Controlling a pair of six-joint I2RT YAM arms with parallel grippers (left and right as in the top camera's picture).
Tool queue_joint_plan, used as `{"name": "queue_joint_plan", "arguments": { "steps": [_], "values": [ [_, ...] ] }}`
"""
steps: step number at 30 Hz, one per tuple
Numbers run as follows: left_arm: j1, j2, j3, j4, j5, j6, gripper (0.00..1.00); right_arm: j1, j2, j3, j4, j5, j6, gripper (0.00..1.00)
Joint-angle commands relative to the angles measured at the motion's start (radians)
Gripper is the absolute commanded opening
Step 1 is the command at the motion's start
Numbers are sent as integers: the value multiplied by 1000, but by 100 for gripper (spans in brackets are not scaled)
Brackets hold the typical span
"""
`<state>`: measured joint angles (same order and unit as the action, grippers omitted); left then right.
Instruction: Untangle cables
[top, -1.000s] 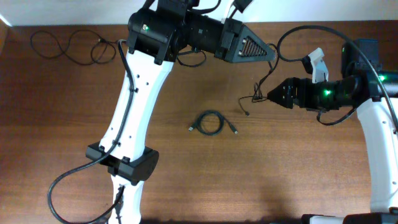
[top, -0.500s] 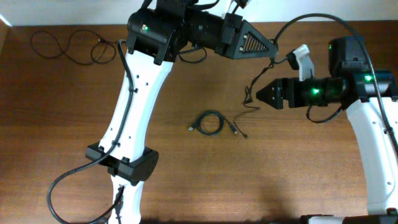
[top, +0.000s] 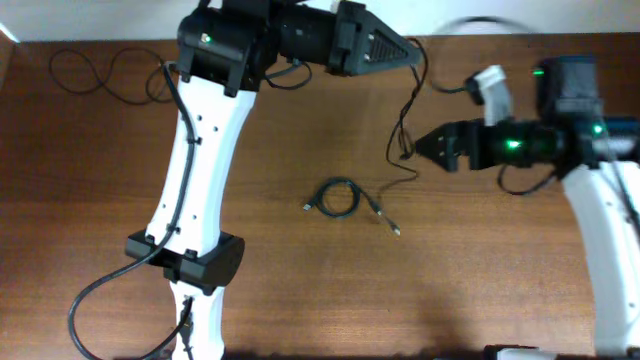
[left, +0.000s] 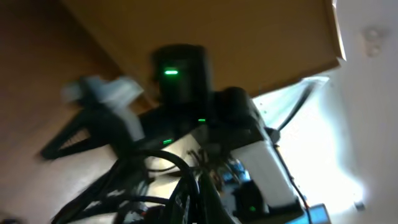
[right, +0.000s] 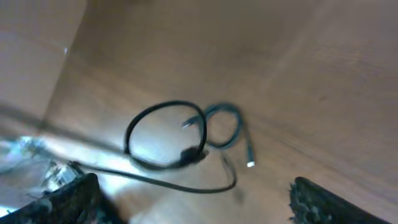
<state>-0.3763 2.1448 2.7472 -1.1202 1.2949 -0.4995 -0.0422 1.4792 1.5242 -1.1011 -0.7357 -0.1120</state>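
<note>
My left gripper (top: 410, 52) is raised at the back and shut on a thin black cable (top: 402, 130). The cable hangs down in a wavy line, and its plug end (top: 396, 231) lies on the table. A small coiled cable (top: 338, 197) lies at mid-table just left of that plug. My right gripper (top: 422, 147) points left, close beside the hanging strand. In the right wrist view its fingers (right: 202, 199) are wide apart and empty, with the hanging cable's loop (right: 163, 138) and the coil (right: 222, 126) beyond them. The left wrist view is blurred, with dark cable at the jaws (left: 202, 190).
A third thin black cable (top: 110, 75) lies spread out in loops at the table's back left corner. The left arm's white link (top: 190, 160) spans the table's left half, and its base (top: 185, 262) stands near the front edge.
My left gripper has swung left and kept hold of the cable. The strand now hangs longer, and its free end has dropped onto the table by the coil. My right gripper has shifted slightly.
</note>
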Motion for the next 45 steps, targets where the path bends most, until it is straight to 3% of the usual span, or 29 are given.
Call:
{"name": "queue_joint_plan", "arguments": {
  "steps": [1, 6, 9, 13, 17, 27, 35, 45],
  "values": [
    [11, -26, 16, 1, -42, -12, 0, -114, -99, 2, 3, -45, -11, 99],
    [-7, -26, 16, -3, -42, -26, 0, -194, -125, 2, -4, -207, -12, 99],
    [-39, -27, 16, -2, -55, -141, 0, -163, -125, 2, -16, -288, -107, 100],
    [-38, -26, 16, 24, -75, -322, 0, -88, -125, 2, -15, -308, -280, 92],
    [-34, -27, 16, 37, -95, -455, 0, -22, -125, 2, 8, -304, -355, 92],
    [-34, -27, 16, 249, -85, -699, 0, -10, -91, 2, 32, -311, -356, 82],
    [-43, -27, 16, 309, -79, -754, 0, 10, -78, 2, 78, -336, -356, 71],
    [-53, -29, 16, 329, 11, -783, 0, 29, -49, 2, 140, -259, -355, 67]
  ]
}}
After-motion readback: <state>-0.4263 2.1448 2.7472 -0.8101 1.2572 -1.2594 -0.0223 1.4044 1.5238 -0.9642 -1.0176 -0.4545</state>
